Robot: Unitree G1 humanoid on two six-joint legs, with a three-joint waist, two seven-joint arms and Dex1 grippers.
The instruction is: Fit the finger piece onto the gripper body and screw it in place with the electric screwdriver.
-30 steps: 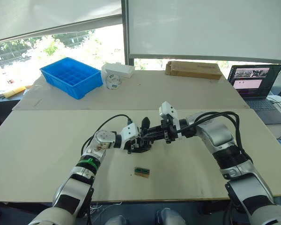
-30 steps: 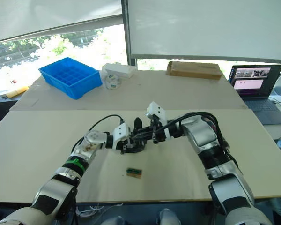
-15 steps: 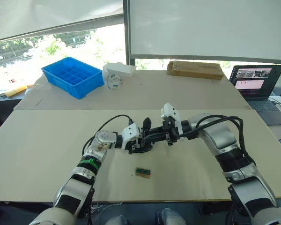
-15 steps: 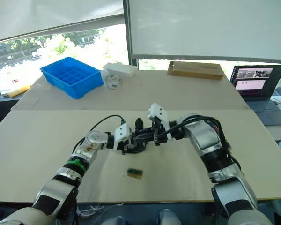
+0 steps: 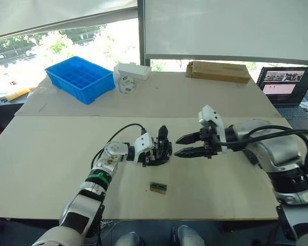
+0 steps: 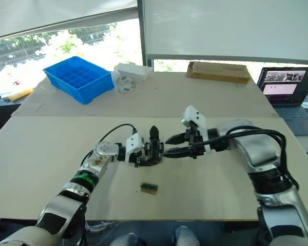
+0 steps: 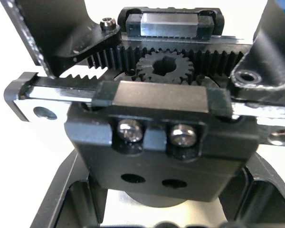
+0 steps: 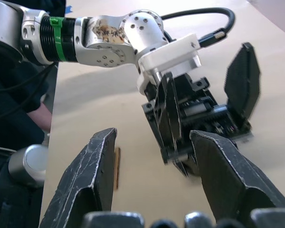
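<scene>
Left gripper (image 5: 159, 154) clamps the gripper body (image 5: 163, 148) at mid-table (image 5: 51, 169), a finger piece now at each side of it. Right gripper (image 5: 187, 145) hangs just beside it, fingers spread wide, holding nothing.
</scene>
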